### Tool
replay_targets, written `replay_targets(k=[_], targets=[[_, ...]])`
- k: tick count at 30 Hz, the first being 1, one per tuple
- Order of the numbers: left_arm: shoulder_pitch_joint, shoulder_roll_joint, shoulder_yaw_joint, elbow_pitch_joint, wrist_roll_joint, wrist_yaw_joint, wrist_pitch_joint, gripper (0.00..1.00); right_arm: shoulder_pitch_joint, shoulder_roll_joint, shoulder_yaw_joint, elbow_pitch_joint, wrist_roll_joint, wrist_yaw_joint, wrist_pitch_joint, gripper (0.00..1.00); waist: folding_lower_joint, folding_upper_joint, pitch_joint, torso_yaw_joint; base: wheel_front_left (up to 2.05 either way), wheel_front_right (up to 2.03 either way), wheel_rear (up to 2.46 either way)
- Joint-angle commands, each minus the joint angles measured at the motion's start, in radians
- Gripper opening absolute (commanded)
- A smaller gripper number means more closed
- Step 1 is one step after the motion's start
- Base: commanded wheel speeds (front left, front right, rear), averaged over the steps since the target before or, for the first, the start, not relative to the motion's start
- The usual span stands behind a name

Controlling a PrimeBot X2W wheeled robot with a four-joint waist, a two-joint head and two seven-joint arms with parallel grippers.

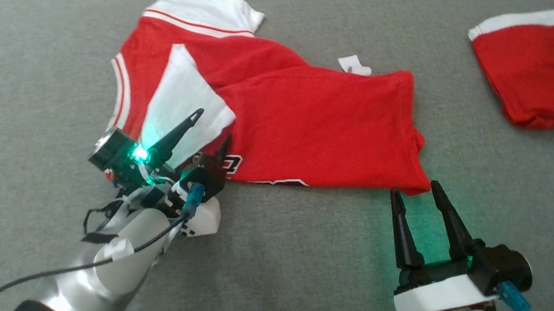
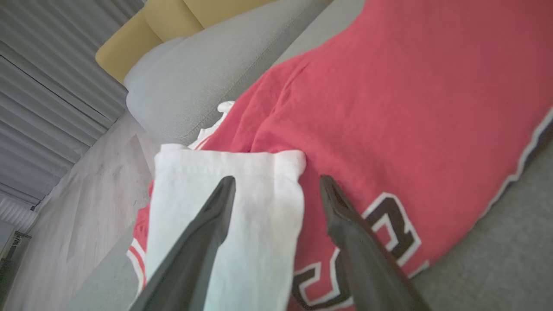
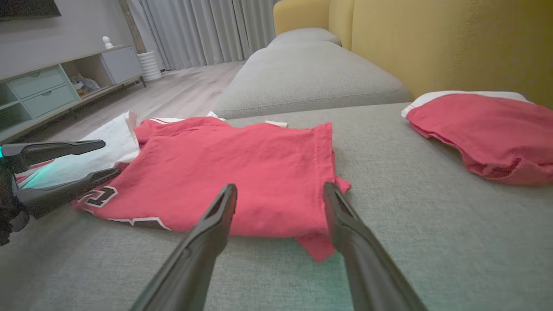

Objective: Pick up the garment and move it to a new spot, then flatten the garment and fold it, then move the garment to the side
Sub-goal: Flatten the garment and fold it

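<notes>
I see the red garment (image 1: 310,123) lying partly folded on the grey sofa cushion (image 1: 35,76), its white sleeve (image 1: 181,95) turned in over the chest, which narrows the shape for folding. My left hand (image 1: 213,125) hovers over that sleeve with its fingers spread apart and nothing between them. One finger looks close to the cloth, though I cannot tell if it touches. My right hand (image 1: 415,186) sits just off the garment's near right corner, fingers also apart and empty, well placed, I judge, to catch the hem for the next fold. A second red garment (image 1: 544,74) lies well apart at the far right, out of the way.
</notes>
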Motion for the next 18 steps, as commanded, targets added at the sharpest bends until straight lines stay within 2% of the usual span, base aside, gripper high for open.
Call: replay_targets(k=[1, 11, 12, 13, 14, 15, 18], targets=[[-0.05, 0.025, 0.026, -0.011, 0.007, 0.001, 0.005, 1.0, -0.025, -0.005, 0.021, -0.03, 0.003, -0.001, -0.003, 1.0, -0.0002, 0.0, 0.015, -0.016, 0.0, 0.0, 0.0], [-0.109, 0.031, 0.018, 0.06, 0.009, 0.008, -0.015, 1.0, -0.036, -0.005, 0.024, -0.035, 0.015, -0.001, -0.003, 1.0, -0.0002, 0.0, 0.035, -0.044, 0.0, 0.0, 0.0], [-0.112, 0.029, 0.017, 0.062, 0.008, 0.009, -0.02, 0.8, -0.036, -0.005, 0.023, -0.036, 0.016, -0.001, -0.003, 1.0, -0.0002, 0.0, 0.036, -0.044, 0.0, 0.0, 0.0], [-0.114, 0.027, 0.016, 0.064, 0.007, 0.009, -0.024, 0.45, -0.036, -0.005, 0.023, -0.036, 0.016, -0.001, -0.003, 1.0, -0.0002, 0.0, 0.035, -0.045, 0.0, 0.0, 0.0], [-0.116, 0.026, 0.014, 0.064, 0.006, 0.009, -0.028, 0.25, -0.035, -0.005, 0.023, -0.036, 0.016, -0.001, -0.003, 1.0, -0.0002, 0.0, 0.035, -0.045, 0.0, 0.0, 0.0], [-0.118, 0.025, 0.011, 0.065, 0.005, 0.008, -0.032, 0.0, -0.034, -0.005, 0.022, -0.035, 0.016, -0.001, -0.003, 1.0, -0.0002, 0.0, 0.035, -0.044, 0.0, 0.0, 0.0], [-0.12, 0.021, 0.005, 0.059, -0.003, 0.001, -0.047, 0.0, -0.033, -0.005, 0.018, -0.034, 0.017, -0.001, -0.003, 1.0, -0.0002, 0.0, 0.032, -0.041, 0.0, 0.0, 0.0]])
